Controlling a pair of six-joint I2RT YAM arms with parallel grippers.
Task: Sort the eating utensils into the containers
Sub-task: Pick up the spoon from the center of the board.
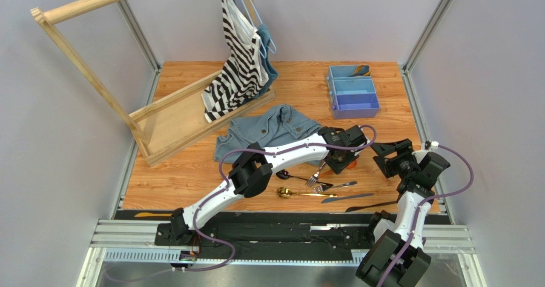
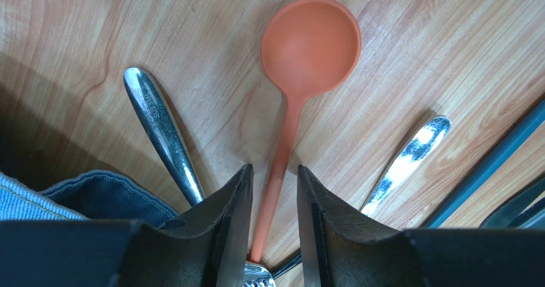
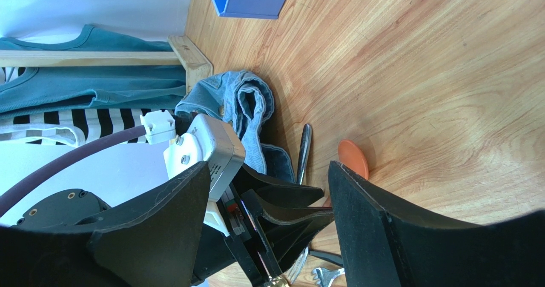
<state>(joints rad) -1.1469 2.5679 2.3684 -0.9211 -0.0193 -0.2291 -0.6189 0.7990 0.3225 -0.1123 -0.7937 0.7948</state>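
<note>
Orange spoon (image 2: 310, 47) flat on desk (image 2: 416, 44), long axis running straight out between left jaws, bowl ahead. Left jaws parted, straddling handle, gap each side, no grip yet. Right jaws wide, empty, off to side. Left arm nearer. Tray (image 1: 355, 113) at far right of desk.

Left wrist view: silver cutlery handle (image 2: 160, 134), lying on the wooden table (image 2: 77, 25) just left of the orange spoon (image 2: 300, 63) — a small stamped mark runs lengthwise near its rounded far end, apparently beginning "SUS"; the characters after that are too small to read.
</note>
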